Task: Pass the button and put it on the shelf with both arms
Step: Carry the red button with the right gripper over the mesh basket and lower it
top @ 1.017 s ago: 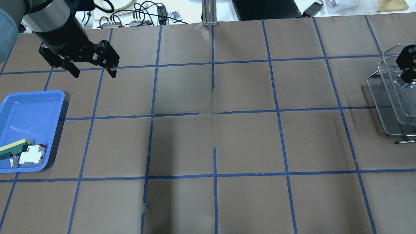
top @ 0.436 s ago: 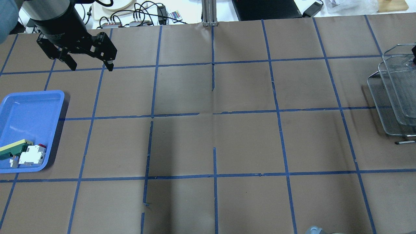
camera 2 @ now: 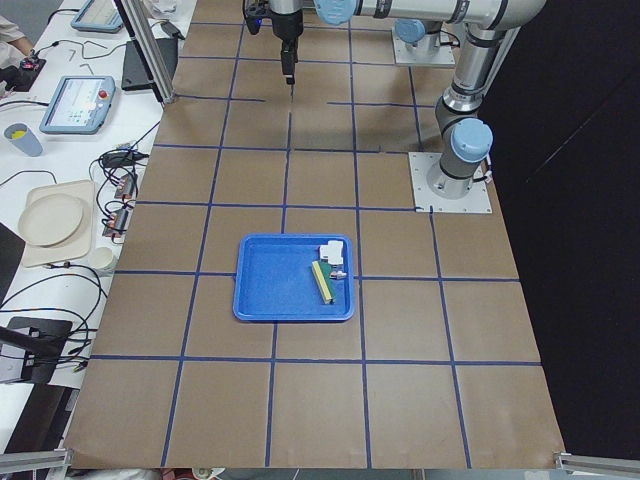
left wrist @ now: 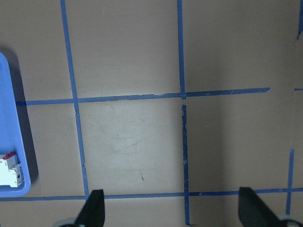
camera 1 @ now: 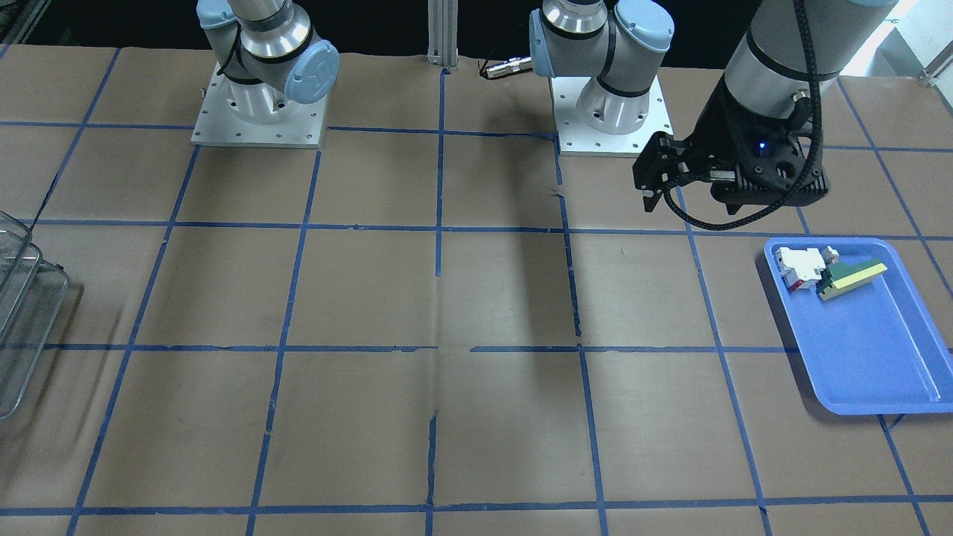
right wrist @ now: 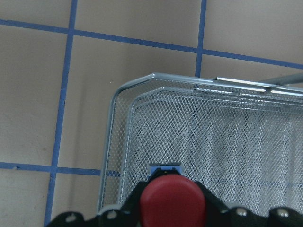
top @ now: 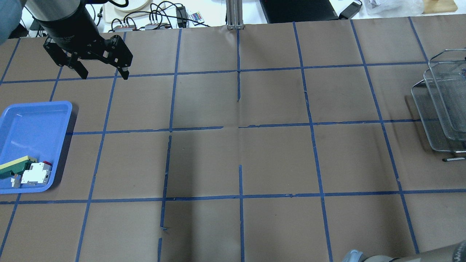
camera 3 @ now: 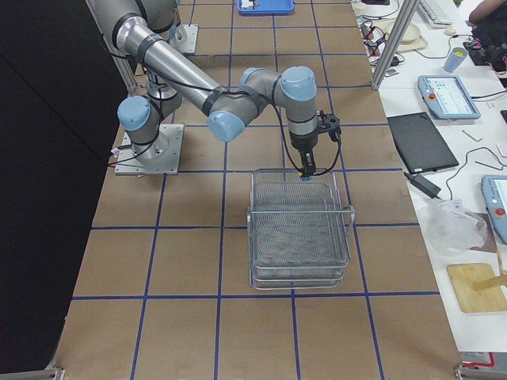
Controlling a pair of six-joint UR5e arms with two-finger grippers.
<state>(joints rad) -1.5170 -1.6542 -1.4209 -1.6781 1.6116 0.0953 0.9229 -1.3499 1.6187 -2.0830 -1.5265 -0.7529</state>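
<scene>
The button (right wrist: 173, 201) sits clamped in the right hand (camera 3: 306, 172). Its red cap faces back toward the wrist, and a grey-blue block shows just beyond the cap. The black fingers (right wrist: 130, 204) close in on either side of it, so this hand is closed around the button and holds nothing else.

Directly below the hand lies the shelf (camera 3: 299, 237), a silver wire-mesh rack of stacked tiers. The button hangs over the top tier's mesh, well in from a rounded corner of the rim. Whether it touches the mesh cannot be told. No other item shows in the visible parts of the tiers.

Well away, at the other end of the bench (top: 233, 160), the left hand (top: 104, 76) hovers above the brown paper. Its two fingers (left wrist: 94, 210) are spread wide, with nothing between them and nothing touching them.

Near that hand, off to one side of it, lies a blue tray (top: 36, 109). In one end of the tray a white-and-red switch block (top: 35, 173) rests just beside a green-and-yellow flat piece (top: 14, 165).
</scene>
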